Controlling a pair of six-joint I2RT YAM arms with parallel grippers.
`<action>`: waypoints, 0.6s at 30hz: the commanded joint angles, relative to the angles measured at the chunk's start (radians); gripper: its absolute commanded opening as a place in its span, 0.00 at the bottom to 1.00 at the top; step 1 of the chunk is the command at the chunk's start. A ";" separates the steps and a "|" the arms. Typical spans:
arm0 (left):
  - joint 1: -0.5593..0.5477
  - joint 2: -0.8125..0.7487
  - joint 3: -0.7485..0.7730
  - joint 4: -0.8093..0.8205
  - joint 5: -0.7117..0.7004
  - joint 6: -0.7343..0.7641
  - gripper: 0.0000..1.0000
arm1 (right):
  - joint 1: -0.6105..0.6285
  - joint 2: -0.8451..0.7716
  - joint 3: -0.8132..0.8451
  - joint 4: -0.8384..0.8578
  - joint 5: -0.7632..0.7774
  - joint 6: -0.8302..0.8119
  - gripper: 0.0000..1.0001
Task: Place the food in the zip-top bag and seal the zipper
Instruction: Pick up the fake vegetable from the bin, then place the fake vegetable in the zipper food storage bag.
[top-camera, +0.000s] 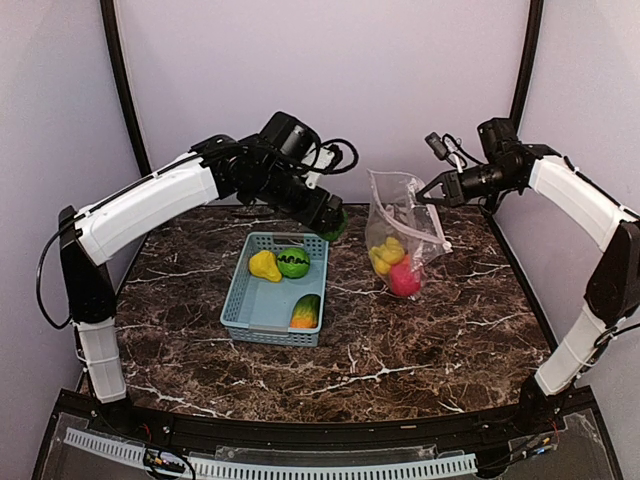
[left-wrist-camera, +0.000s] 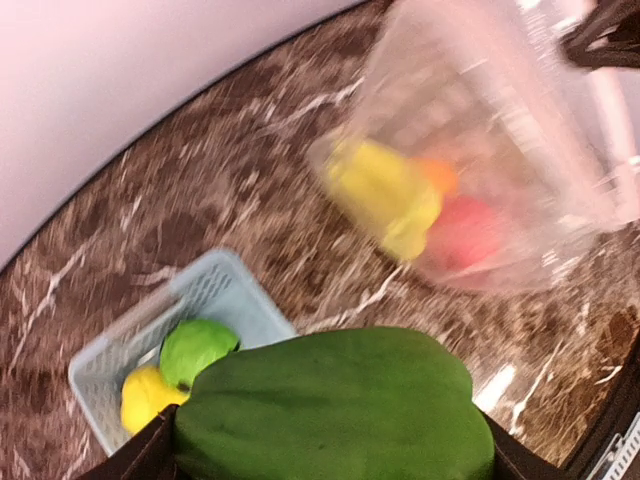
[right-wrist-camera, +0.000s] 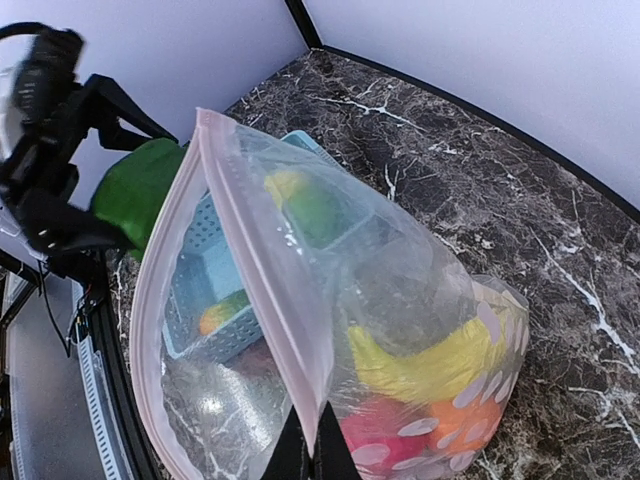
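While hanging above the far right corner of the blue basket (top-camera: 234, 305), grips the green pepper (left-wrist-camera: 335, 410) in the left gripper (top-camera: 322, 218), fingers closed tight against its sides. Just right of the basket, pinches the pale zipper (right-wrist-camera: 262, 270) of the zip-top bag (top-camera: 398, 212) in the closed right gripper (top-camera: 428, 192), holding the bag upright with its mouth gaping. Inside the bag: yellow banana (top-camera: 387, 250), orange (right-wrist-camera: 470, 425), pink-red ball (top-camera: 404, 279). Lying in the basket: yellow lemon (top-camera: 265, 266), round green fruit (top-camera: 293, 263), green-and-orange piece (top-camera: 305, 312).
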 joint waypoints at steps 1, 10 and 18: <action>-0.115 -0.119 -0.081 0.387 0.112 0.203 0.68 | 0.026 0.019 0.066 -0.037 0.014 -0.016 0.00; -0.184 -0.065 -0.137 0.839 0.163 0.080 0.68 | 0.069 0.052 0.179 -0.149 0.040 -0.040 0.00; -0.185 0.047 -0.122 0.935 -0.079 0.080 0.68 | 0.076 0.018 0.206 -0.201 0.041 -0.027 0.00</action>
